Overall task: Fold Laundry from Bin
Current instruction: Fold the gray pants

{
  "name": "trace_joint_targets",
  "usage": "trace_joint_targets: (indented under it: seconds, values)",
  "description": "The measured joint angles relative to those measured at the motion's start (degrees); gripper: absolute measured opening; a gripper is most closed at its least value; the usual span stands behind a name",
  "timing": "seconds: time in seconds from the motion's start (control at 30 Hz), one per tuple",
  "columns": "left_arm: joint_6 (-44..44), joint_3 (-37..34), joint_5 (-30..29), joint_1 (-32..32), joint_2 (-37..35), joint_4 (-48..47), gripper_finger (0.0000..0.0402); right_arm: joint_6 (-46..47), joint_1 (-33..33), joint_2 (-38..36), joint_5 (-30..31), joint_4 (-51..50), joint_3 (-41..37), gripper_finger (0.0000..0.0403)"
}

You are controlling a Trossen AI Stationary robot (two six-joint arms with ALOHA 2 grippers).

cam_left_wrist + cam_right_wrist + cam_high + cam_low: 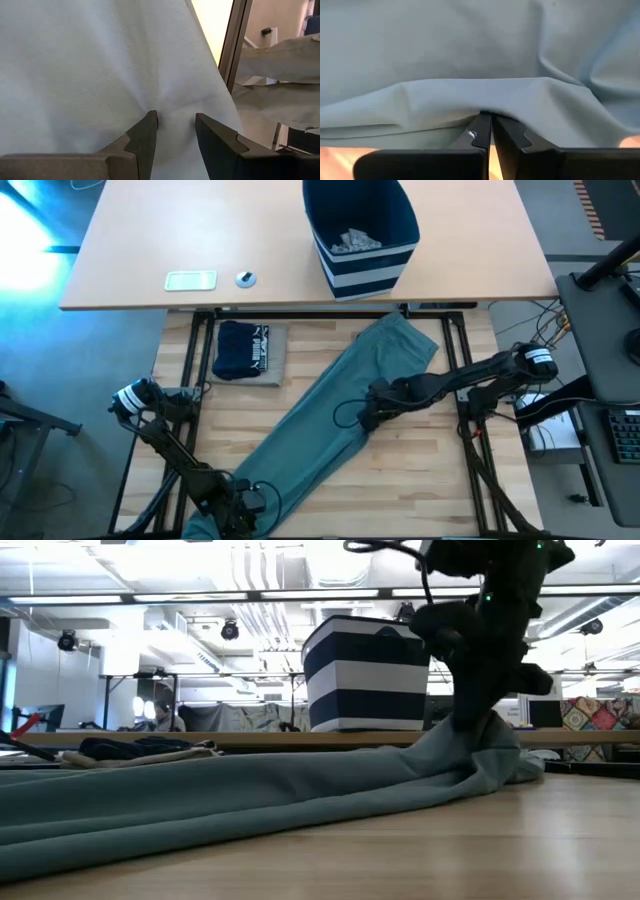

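Teal-green garment [330, 415] is stretched diagonally on the desk [420, 480], grasped by the left pincer [175, 132] and the clenched right pincer [491, 125]; next, probably a fold-over.

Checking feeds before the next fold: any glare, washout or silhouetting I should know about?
High view: cyan glare at the top-left corner. Low view: the right end effector is a dark silhouette against bright ceiling lights. Left wrist view: the teal-green garment looks washed out, pale grey-blue.
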Motion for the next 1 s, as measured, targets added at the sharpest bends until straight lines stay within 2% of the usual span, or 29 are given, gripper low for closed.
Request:
trace_joint_targets:
  seconds: [0.2,0.4,0.6,0.8,1.0]
  values:
    - [0.6,0.0,0.3,0.2,0.0,0.0,0.0126,-0.7,0.9,4.2,-2.6,-0.1,-0.2,0.0013]
    - [-1.0,0.0,0.3,0.2,0.0,0.1,0.0126,3.2,4.2,4.0,-2.5,-0.7,0.5,0.0013]
    - [-1.0,0.0,0.2,0.2,0.0,0.2,0.0126,4.0,5.3,5.9,1.0,-1.0,0.3,0.0013]
    - [-0.9,0.0,0.2,0.2,0.0,0.3,0.0126,4.2,4.2,9.2,7.0,-1.7,0.3,0.0013]
    - [-0.9,0.0,0.2,0.2,0.0,0.4,0.0126,7.7,4.8,9.5,7.8,-13.4,0.3,0.0013]
